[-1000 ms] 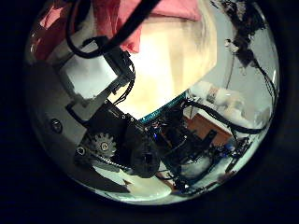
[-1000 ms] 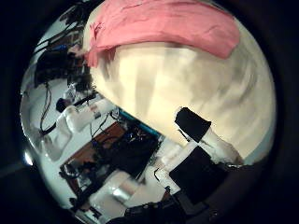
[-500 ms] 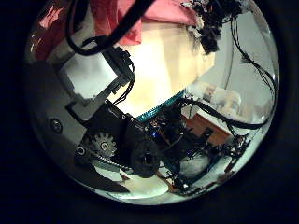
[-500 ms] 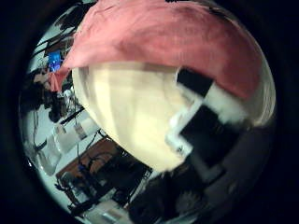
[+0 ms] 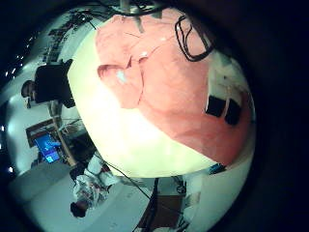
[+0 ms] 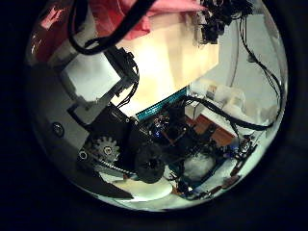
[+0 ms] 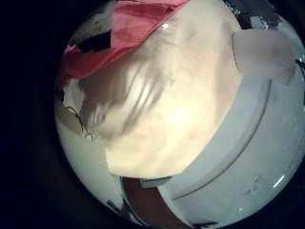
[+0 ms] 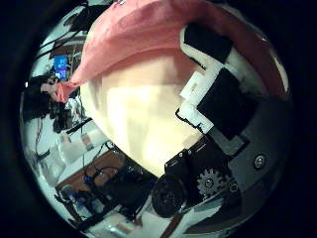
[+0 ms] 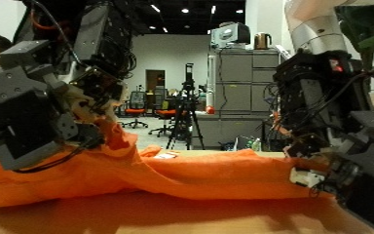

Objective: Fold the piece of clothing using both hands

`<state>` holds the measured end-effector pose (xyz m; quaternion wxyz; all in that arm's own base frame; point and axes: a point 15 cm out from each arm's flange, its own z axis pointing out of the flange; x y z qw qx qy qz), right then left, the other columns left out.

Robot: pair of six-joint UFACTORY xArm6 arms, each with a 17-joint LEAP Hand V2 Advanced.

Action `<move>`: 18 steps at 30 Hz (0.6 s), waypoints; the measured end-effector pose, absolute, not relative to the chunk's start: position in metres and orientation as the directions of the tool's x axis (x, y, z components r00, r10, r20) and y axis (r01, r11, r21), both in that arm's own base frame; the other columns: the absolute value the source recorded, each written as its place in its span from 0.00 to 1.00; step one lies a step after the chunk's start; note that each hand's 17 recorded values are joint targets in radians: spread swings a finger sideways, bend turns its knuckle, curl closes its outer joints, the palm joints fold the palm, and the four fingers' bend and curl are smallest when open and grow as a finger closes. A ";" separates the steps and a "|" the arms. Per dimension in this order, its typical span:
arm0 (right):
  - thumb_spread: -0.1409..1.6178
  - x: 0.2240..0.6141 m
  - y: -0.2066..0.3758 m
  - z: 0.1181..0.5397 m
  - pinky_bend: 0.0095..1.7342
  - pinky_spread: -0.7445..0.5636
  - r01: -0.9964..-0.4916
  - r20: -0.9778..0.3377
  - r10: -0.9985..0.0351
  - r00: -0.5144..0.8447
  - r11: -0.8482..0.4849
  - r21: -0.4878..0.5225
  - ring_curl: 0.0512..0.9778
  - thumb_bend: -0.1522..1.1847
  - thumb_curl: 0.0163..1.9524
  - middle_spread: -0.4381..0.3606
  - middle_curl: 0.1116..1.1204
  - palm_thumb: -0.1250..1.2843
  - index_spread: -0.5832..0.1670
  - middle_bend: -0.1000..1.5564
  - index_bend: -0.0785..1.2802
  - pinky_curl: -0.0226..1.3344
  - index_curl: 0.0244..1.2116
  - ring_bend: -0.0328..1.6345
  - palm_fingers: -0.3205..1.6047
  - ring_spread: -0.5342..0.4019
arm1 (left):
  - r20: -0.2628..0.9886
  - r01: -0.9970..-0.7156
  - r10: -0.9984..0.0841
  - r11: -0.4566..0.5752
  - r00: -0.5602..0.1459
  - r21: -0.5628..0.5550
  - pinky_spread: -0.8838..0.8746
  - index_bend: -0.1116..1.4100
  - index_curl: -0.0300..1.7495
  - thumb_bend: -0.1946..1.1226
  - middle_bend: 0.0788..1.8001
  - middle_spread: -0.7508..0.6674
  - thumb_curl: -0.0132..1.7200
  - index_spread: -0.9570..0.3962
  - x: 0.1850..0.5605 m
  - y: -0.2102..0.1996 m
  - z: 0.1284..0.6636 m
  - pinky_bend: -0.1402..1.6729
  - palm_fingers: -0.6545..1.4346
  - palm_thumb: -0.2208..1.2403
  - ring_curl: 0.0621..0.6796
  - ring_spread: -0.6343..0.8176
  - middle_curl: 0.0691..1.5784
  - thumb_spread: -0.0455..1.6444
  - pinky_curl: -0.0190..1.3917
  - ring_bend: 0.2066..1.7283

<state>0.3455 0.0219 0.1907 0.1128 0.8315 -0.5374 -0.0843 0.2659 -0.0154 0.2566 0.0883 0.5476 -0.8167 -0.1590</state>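
1. The orange piece of clothing (image 9: pixel 174 175) lies spread across the light wooden desk (image 9: pixel 148 222), seen from the outside view. It reaches from the left hand (image 9: pixel 45 102) on one side to the right hand (image 9: pixel 336 127) on the other.
2. The cloth is not flat. It has long folds along its middle, and the near edge lies on the desk top.
3. The left hand is low at the left end of the cloth. A ridge of the cloth (image 9: pixel 109 132) rises up against this hand, so the hand seems to touch it. Whether its fingers are curled around the cloth I cannot tell, because they are hidden behind the hand's body.
4. In the left little finger side palm view the piece of clothing (image 5: pixel 169 82) fills much of the picture, so it is close to that palm. The bare desk (image 5: pixel 126 145) shows just beside it.
5. The right hand is at the right end of the cloth, with its lower parts near the cloth edge (image 9: pixel 304 180).
6. In the right thumb side palm view, the hand's own finger (image 8: pixel 213 84) reaches out over the cloth (image 8: pixel 149 35) and the bare desk (image 8: pixel 139 119). The finger looks rather straight and holds nothing there.
7. In the right little finger side palm view, the cloth (image 7: pixel 119 33) lies at the far edge of the desk (image 7: pixel 181 105).
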 end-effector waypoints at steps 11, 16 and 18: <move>0.84 0.287 0.016 0.271 0.67 0.32 -0.874 -0.021 -0.914 0.404 -0.393 0.285 0.70 0.15 0.24 0.33 0.70 0.86 0.36 0.78 0.77 0.62 0.68 0.79 0.71 0.30 | 0.049 -0.815 -0.917 0.376 -0.397 0.441 0.12 0.25 0.89 0.14 0.52 0.13 0.54 0.19 0.237 -0.014 0.310 0.71 0.84 0.75 0.76 0.14 0.64 0.60 0.39 0.76; 0.84 0.298 0.018 0.303 0.66 0.33 -0.894 -0.004 -0.916 0.401 -0.392 0.219 0.71 0.14 0.25 0.34 0.71 0.86 0.37 0.79 0.77 0.64 0.71 0.80 0.71 0.31 | 0.043 -0.832 -0.923 0.364 -0.382 0.419 0.13 0.24 0.89 0.14 0.52 0.13 0.54 0.20 0.250 -0.011 0.342 0.71 0.85 0.74 0.76 0.14 0.64 0.60 0.39 0.76; 0.84 0.308 0.018 0.315 0.66 0.33 -0.902 0.003 -0.919 0.395 -0.387 0.192 0.72 0.14 0.25 0.34 0.71 0.87 0.37 0.79 0.78 0.65 0.71 0.80 0.71 0.31 | 0.039 -0.838 -0.926 0.358 -0.377 0.411 0.13 0.24 0.89 0.14 0.52 0.13 0.54 0.21 0.260 -0.011 0.350 0.71 0.85 0.74 0.76 0.14 0.64 0.60 0.40 0.75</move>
